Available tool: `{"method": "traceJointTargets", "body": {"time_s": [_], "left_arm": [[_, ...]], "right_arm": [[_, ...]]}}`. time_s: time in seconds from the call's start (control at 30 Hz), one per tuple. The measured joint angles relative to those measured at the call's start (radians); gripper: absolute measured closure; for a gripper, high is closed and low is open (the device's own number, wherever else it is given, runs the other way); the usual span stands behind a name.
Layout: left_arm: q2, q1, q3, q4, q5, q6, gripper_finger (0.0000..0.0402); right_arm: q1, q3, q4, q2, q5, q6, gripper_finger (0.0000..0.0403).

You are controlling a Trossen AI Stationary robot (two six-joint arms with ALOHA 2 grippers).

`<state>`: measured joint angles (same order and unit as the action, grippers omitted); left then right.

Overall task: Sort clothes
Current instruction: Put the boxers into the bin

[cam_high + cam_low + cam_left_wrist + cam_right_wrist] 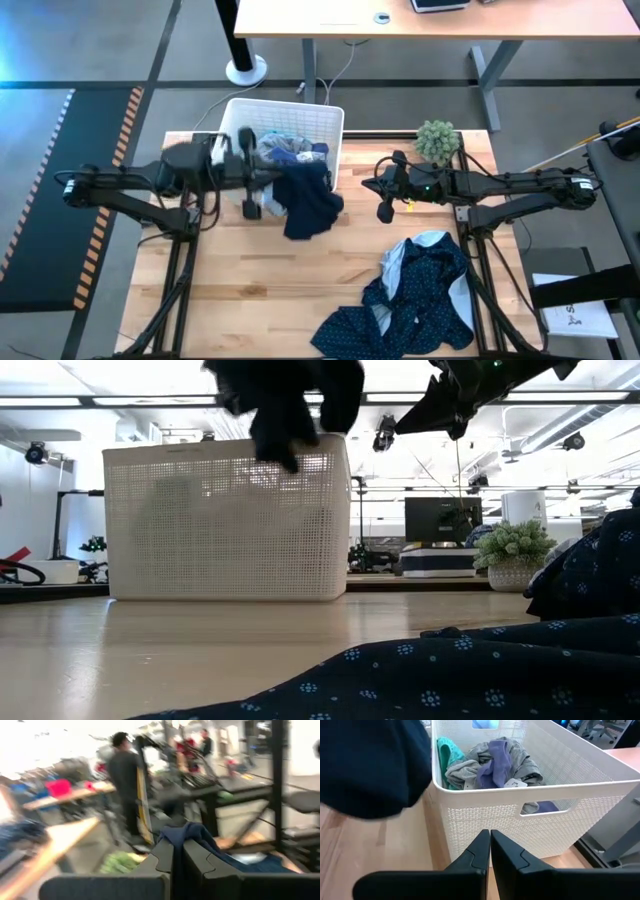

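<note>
A plain navy garment (310,203) hangs from my left gripper (272,186) beside the near right corner of the white basket (290,122). It also shows in the low view (290,405) and in the right wrist view (367,767). Grey, teal and light blue clothes (487,762) lie piled in the basket. A navy dotted garment (420,295) over something white lies spread on the table's near right part. My right gripper (381,190) hovers shut with nothing in it, right of the basket and pointing at it (490,842). My left gripper pinches a bunched fold at the top of the navy garment (189,833) between its two shut fingers (197,862). The fingers lie about level, pointing toward the table's right. The garment hangs slack below them, its lowest tip (290,462) clear of the table.
A small fuzzy green plant (437,140) in a pot stands at the far right of the table, just behind my right arm. Bare wood (250,290) lies at the near left. Beyond the table are desks and people in the room.
</note>
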<state>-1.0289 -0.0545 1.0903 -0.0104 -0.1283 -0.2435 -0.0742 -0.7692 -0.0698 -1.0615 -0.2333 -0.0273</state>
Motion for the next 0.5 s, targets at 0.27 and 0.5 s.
{"method": "traceJointTargets", "body": {"time_s": [0.27,0.5], "left_arm": [[-0.109,0.167,0.241,0.051,-0.020,-0.122,0.0401],[-0.243,0.346,0.455,0.225,-0.020,-0.153,0.0402]], "right_arm": [[0.000,0.000,0.001,0.000,0.000,-0.007,0.0403],[0.003,0.000,0.001,0.000,0.000,-0.007,0.0403]]}}
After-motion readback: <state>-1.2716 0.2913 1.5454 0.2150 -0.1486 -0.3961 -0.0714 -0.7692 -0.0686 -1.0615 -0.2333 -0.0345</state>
